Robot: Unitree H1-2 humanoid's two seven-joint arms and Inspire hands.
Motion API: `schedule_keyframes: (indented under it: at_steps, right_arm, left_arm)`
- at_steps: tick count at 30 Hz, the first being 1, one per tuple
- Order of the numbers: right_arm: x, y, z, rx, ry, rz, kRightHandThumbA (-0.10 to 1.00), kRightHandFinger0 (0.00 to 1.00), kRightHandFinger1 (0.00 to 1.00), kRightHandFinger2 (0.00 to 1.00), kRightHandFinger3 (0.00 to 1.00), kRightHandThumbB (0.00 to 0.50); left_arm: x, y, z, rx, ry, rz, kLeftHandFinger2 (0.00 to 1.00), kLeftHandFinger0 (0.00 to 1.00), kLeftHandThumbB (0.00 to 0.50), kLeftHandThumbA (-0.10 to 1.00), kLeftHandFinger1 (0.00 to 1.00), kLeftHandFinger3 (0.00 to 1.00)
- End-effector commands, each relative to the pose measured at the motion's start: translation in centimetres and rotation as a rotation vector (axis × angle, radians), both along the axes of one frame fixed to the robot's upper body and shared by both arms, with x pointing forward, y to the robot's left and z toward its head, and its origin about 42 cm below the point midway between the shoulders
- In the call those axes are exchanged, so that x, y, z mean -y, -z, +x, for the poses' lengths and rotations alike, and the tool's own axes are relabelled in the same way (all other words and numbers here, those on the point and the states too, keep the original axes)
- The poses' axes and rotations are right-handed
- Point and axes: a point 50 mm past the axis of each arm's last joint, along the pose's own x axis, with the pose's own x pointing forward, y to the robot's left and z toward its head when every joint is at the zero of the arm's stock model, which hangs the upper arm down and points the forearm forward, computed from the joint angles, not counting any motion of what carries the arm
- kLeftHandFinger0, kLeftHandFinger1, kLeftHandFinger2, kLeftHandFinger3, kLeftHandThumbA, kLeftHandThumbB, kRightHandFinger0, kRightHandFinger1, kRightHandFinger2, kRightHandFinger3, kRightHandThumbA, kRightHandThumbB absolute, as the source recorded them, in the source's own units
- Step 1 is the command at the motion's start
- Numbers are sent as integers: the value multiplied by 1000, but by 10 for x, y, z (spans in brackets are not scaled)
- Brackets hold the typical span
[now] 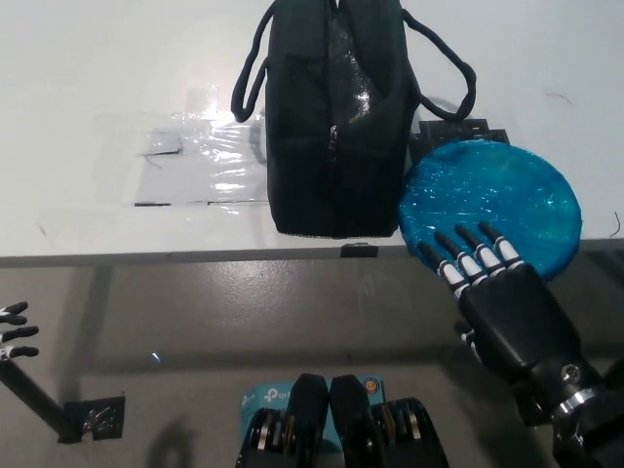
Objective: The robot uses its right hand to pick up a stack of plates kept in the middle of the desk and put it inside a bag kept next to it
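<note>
Head view. Black bag upright on white desk, zipper running down its middle, cord handles looping out on both sides. Blue plates, wrapped in glossy film, lying flat at the desk's front edge, just beside the bag on the robot's right and touching or nearly touching its lower side; near rim overhanging the edge slightly. Dark flat object partly hidden behind the plates' far rim. Patch of clear tape or film stuck to the desk on the bag's other side.

Right hand, black, reaching in from the lower right, back of hand upward, fingers extended and slightly spread, tips overlapping the plates' near rim; contact with the plates not determinable; nothing grasped. Left hand, black with white bands on the fingers, only partly visible at the picture's lower left edge, in front of the desk edge and above desk level, fingers apart and holding nothing. Grey floor below the desk edge.
</note>
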Motion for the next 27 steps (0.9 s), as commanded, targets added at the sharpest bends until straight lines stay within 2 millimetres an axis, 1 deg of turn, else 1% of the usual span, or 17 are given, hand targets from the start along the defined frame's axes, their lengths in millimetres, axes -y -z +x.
schedule_keyframes:
  at_steps: [1,2,4,5,6,7,8,9,10,14,16,17,18,21,22,23,27]
  right_arm:
    - [13,-4,9,-29,114,14,723,1000,1000,1000,1000,500]
    - [18,-6,13,-13,143,-2,729,1000,1000,1000,1000,500]
    - [31,-11,23,17,196,6,728,1000,1000,1000,1000,500]
    - [36,-14,26,14,213,27,686,1000,1000,1000,1000,500]
    - [42,-15,30,25,228,34,681,1000,1000,1000,1000,500]
    - [47,-17,33,37,242,24,698,1000,1000,1000,1000,500]
    - [50,-17,36,40,257,20,714,1000,1000,1000,1000,500]
    - [54,-17,38,37,284,32,694,1000,1000,1000,1000,500]
    - [54,-17,39,37,287,33,692,1000,1000,1000,1000,500]
    - [66,-15,43,71,332,0,679,1000,1000,1000,1000,500]
    - [65,-16,43,64,332,9,678,1000,1000,1000,1000,500]
    - [64,-15,44,73,328,2,697,1000,1000,1000,1000,500]
    - [63,-14,44,63,323,31,670,1000,1000,1000,1000,500]
    - [58,-8,43,30,322,26,670,1000,1000,1000,1000,500]
    - [52,1,40,10,310,18,687,1000,1000,1000,1000,500]
    - [48,5,39,-12,292,45,654,1000,1000,1000,1000,500]
    - [37,21,34,-48,273,20,661,1000,1000,1000,1000,500]
  left_arm:
    - [-1,-15,1,50,-20,29,644,445,0,693,518,770]
    - [-1,-15,0,47,-17,37,657,451,0,695,525,789]
    - [-1,-15,-1,47,-11,47,649,447,0,706,516,783]
    - [-1,-15,-1,45,-12,45,648,450,0,707,515,782]
    - [-1,-15,-1,45,-11,47,648,453,0,706,515,781]
    - [-1,-14,-1,45,-6,54,649,455,0,706,514,781]
    - [-1,-14,-1,45,-7,58,645,451,0,704,506,774]
    - [-1,-14,-1,45,-6,53,653,453,0,701,509,776]
    - [-1,-14,-1,45,-6,52,653,453,0,700,510,777]
    - [0,-14,-1,39,-4,67,644,466,0,694,510,770]
    - [-1,-14,-1,42,-5,68,643,467,0,691,509,769]
    - [-2,-14,0,44,-7,67,644,467,0,689,508,768]
    - [-1,-14,-1,44,-7,67,644,461,0,682,504,767]
    - [-1,-15,1,49,-5,67,645,460,0,683,502,769]
    - [-1,-15,1,50,-2,72,645,459,0,684,500,769]
    - [-1,-15,1,47,-1,74,647,460,0,685,503,771]
    - [0,-16,1,46,2,78,656,468,0,706,511,772]
